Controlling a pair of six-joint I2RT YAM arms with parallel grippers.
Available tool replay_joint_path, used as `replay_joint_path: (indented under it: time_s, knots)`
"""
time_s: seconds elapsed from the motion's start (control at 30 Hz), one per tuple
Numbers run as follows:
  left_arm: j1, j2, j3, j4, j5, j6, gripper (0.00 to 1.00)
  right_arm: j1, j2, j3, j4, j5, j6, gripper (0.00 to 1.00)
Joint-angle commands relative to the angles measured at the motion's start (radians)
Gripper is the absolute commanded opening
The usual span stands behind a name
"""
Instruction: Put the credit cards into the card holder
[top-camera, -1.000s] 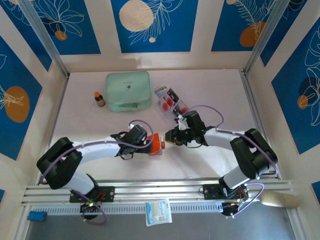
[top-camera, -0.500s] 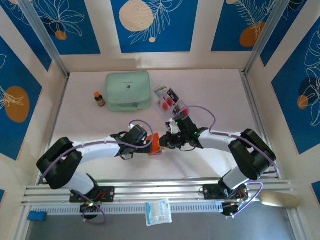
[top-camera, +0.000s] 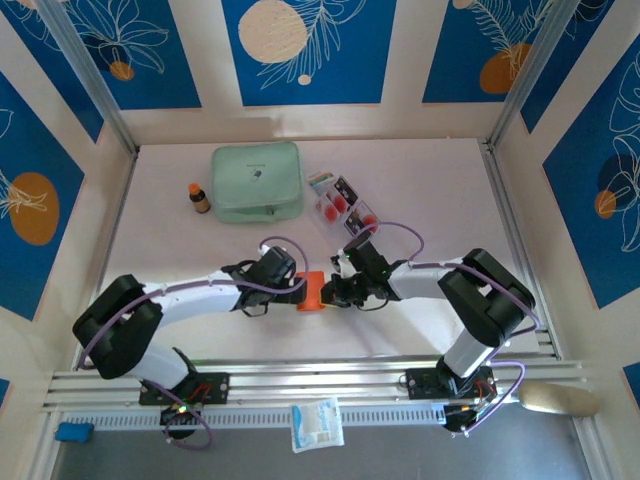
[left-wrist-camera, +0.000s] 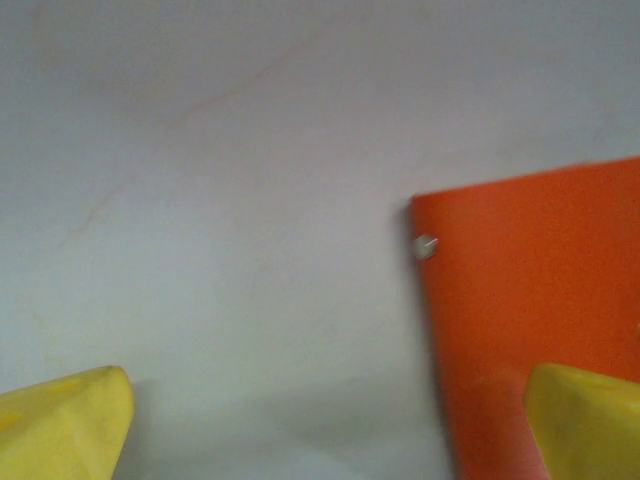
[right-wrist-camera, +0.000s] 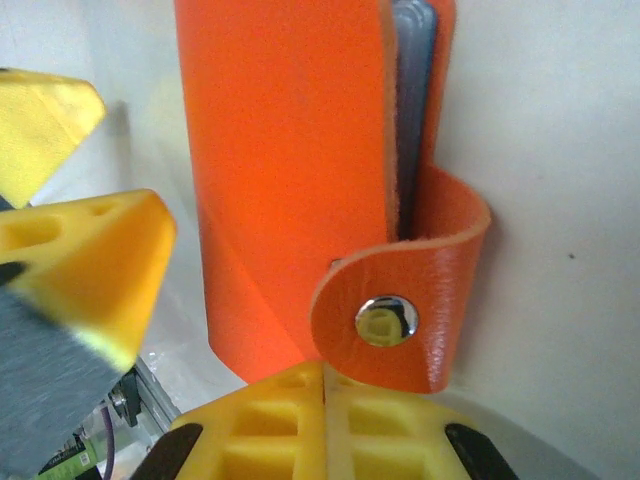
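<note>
The orange card holder (top-camera: 311, 290) lies folded on the surface (top-camera: 430, 190) between the arms. The left claw (left-wrist-camera: 330, 420) gapes wide over its edge. The right claw (right-wrist-camera: 325, 385) is closed tight just below the snap tab (right-wrist-camera: 385, 320); whether it pinches the tab, I cannot tell. A clear case of red and black things lies well apart, beside the mint pouch (top-camera: 256, 182). No card looks left out, so the inserting seems done.

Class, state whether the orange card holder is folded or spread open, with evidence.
Folded: the card holder has its covers together, grey sleeves edge-on between them, snap tab curled round front. Fastened: cannot tell.
</note>
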Motion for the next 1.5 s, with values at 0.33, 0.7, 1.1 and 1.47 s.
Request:
replay_joint_path:
  time_s: [0.33,0.7,1.1,1.47]
  knots:
    - [0.003,0.102,0.078,-0.002,-0.022,0.094,1.00,0.012,0.007,-0.011,-0.018,0.012,0.010,0.06]
    - [0.002,0.126,0.029,-0.036,-0.062,0.113,1.00,-0.051,-0.150,0.110,-0.325,0.136,-0.076,0.09]
    - [-0.003,0.139,0.019,-0.042,-0.076,0.110,1.00,0.020,-0.022,0.346,-0.610,0.351,-0.172,0.41]
    - [-0.005,0.136,0.018,-0.039,-0.074,0.105,1.00,0.071,0.107,0.446,-0.661,0.409,-0.200,0.41]
